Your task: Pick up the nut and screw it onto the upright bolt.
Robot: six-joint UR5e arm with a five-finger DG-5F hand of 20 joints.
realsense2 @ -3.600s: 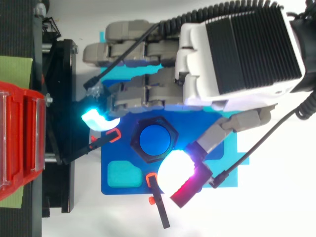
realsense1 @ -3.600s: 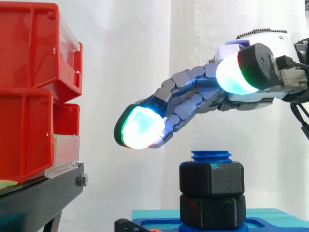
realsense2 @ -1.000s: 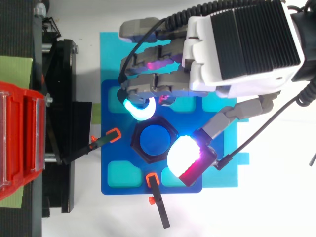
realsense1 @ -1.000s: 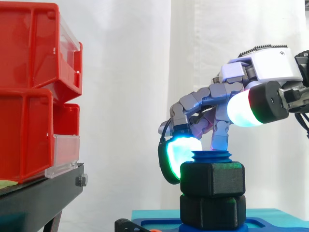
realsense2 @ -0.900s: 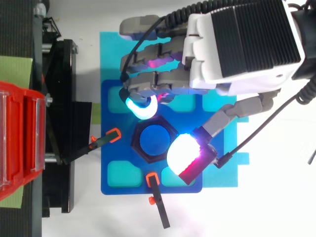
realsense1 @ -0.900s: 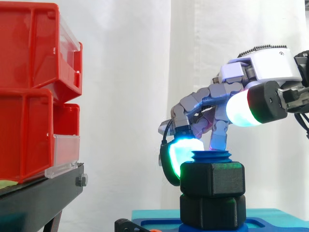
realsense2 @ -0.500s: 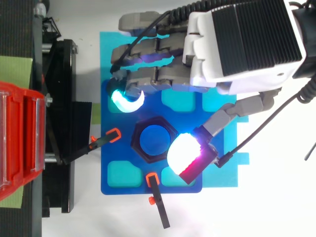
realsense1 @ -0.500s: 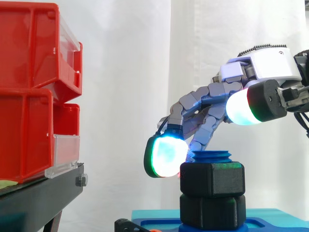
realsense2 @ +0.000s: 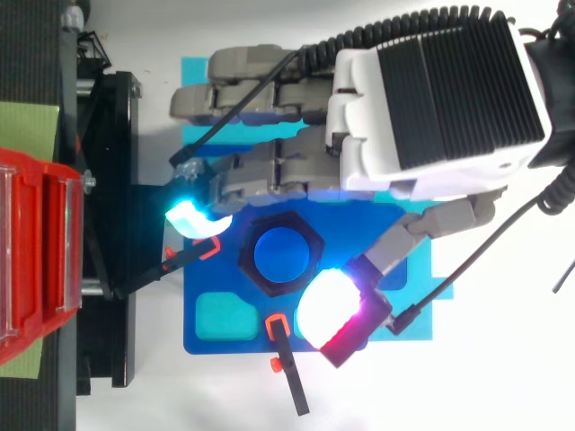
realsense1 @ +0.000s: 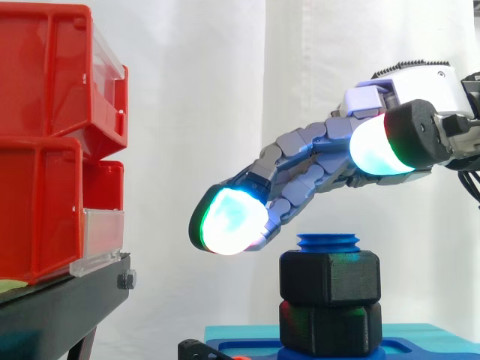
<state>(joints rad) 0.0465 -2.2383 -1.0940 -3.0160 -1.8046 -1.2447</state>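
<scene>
Hovers with fingers (realsense1: pixel 229 217) straight and empty. Beneath them, shows upper nut (realsense1: pixel 328 277) already threaded on bolt (realsense1: pixel 328 242), near its tip; probably needs further turns downward.

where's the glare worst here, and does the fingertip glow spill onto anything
Top view: the thumb pad of the hand is blown out to plain white, the worst glare; the finger pad throws a cyan halo around itself. Side view: the finger pad is washed out to white with a cyan-green rim, a faint teal sheen lies along the top edge of the upper nut, and the white curtain is evenly lit.
</scene>
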